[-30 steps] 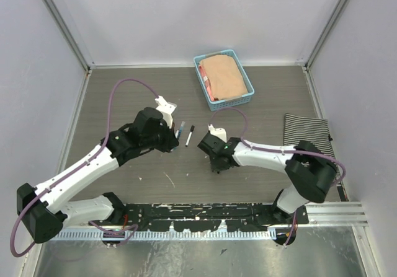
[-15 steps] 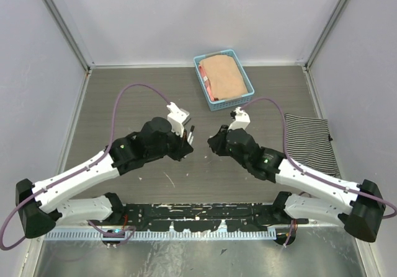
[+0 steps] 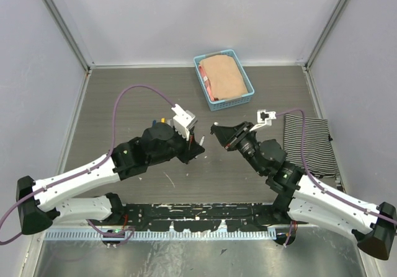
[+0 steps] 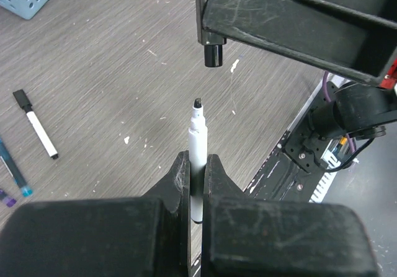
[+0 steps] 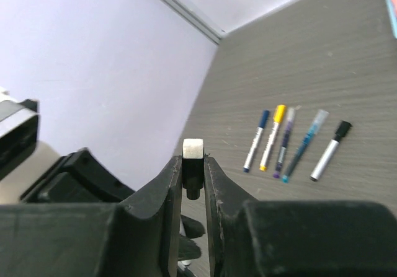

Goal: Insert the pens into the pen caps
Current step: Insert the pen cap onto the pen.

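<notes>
**Step in hand:** mating of pen to cap, in mid-air above the worktop [image 3: 124,97].

**Method, as a judgement:** line up barrel axis with cap bore before closing the gap. Take out the slight sideways offset first, then advance slowly and straight. Press home only with the nib already inside the mouth. Keep both grips firm against slipping along the barrel.

**Left fingers** [image 4: 178,184]: narrow, clamped on the white pen [image 4: 197,137] at mid-barrel, with the bare black nib pointing outward toward the cap.

**Right fingers** [image 5: 170,181]: narrow, pinching the black cap [image 4: 213,55], with the open mouth turned toward the nib.

**Relation:** nib and cap mouth near but apart, not yet touching. In the left wrist view, cap mouth set a little to the right of the nib line.

**Elsewhere:** row of five pens [image 5: 284,142] flat on the worktop, well apart from both sets of fingers, with coloured ends suggesting caps already on. Blue basket [image 3: 223,79] at the far side, not involved.
</notes>
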`<state>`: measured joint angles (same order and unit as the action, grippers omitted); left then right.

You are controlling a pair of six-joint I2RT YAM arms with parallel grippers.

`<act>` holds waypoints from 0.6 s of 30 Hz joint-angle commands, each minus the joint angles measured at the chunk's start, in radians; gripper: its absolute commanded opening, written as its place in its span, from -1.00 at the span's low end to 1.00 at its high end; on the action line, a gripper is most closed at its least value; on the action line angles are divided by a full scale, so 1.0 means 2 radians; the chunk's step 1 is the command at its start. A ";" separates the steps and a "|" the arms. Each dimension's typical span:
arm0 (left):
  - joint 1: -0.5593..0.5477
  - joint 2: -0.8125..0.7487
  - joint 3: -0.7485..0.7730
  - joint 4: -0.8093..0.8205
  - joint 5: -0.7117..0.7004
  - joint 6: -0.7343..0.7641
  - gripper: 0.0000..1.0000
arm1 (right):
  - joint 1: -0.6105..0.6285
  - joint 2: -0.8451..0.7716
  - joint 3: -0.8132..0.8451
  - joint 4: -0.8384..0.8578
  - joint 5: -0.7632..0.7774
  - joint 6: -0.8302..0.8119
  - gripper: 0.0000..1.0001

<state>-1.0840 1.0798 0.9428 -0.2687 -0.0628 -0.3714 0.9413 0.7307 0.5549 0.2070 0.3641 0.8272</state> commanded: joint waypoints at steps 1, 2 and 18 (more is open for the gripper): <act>-0.002 -0.016 0.001 0.049 0.009 0.001 -1.00 | 0.000 -0.019 -0.002 0.087 -0.024 -0.016 -1.00; -0.002 -0.016 0.001 0.053 0.010 0.001 -1.00 | 0.000 -0.022 0.000 0.087 -0.025 -0.019 -1.00; -0.003 -0.009 0.003 0.066 0.031 0.000 -1.00 | 0.000 -0.019 0.017 0.079 -0.041 -0.032 -1.00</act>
<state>-1.0855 1.0637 0.9428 -0.1814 -0.0154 -0.3714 0.9413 0.6983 0.5461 0.3119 0.2916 0.7841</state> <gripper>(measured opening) 0.059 0.235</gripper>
